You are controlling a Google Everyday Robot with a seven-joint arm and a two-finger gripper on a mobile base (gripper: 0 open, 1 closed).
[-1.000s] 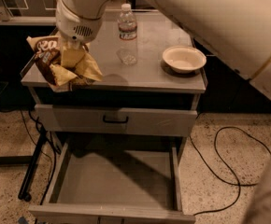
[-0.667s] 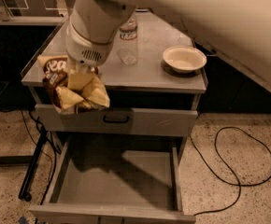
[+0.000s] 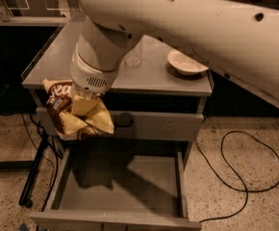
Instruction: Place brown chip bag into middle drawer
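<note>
The brown chip bag point(image 3: 77, 112) hangs crumpled in my gripper point(image 3: 84, 102), dark brown with white lettering at its upper left and pale yellow below. My gripper is shut on the bag and holds it in front of the cabinet's left side, above the left part of the open middle drawer point(image 3: 125, 184). The drawer is pulled out, wide and shallow, with a bare grey floor. My big white arm comes in from the upper right and hides much of the cabinet top.
The closed drawer front with a dark handle point(image 3: 125, 121) is above the open drawer. A white bowl point(image 3: 185, 62) and a clear water bottle point(image 3: 133, 59), mostly hidden by my arm, stand on the cabinet top. A black cable point(image 3: 247, 162) lies on the speckled floor at right.
My gripper has carried the chip bag off the cabinet top, forward and down, so it now hangs in front of the cabinet above the open drawer.
</note>
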